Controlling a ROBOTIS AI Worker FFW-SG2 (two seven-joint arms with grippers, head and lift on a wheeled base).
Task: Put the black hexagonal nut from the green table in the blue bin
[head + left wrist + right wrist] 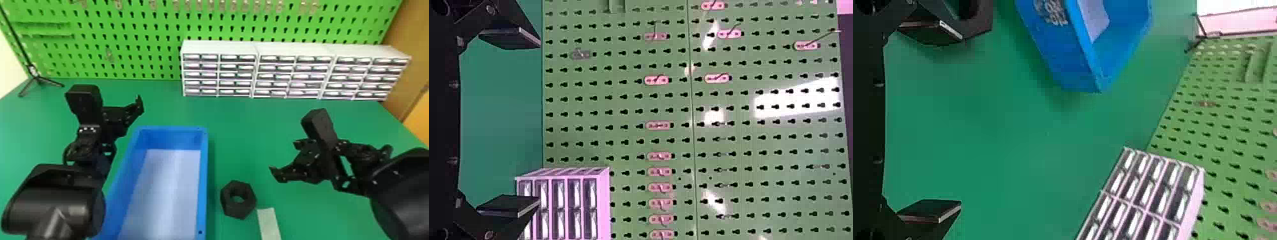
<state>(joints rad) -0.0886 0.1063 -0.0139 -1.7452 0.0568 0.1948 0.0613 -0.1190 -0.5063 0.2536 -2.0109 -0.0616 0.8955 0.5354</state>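
The black hexagonal nut [238,200] lies flat on the green table [249,127], just right of the blue bin [204,178]. My right gripper [285,159] is open above the table, to the right of the nut and apart from it. My left gripper [118,119] is over the bin's far left corner, away from the nut. In the left wrist view, the left gripper [536,122] has its fingers wide apart with nothing between them. The right wrist view has the right gripper [959,121] spread, the nut [984,20] partly behind one finger, and the bin [1073,55] farther off.
A pale strip [269,223] lies beside the nut on the near side. White drawer cabinets [287,70] stand at the back right against a green pegboard [127,41]. A small black tripod [38,78] stands at the back left.
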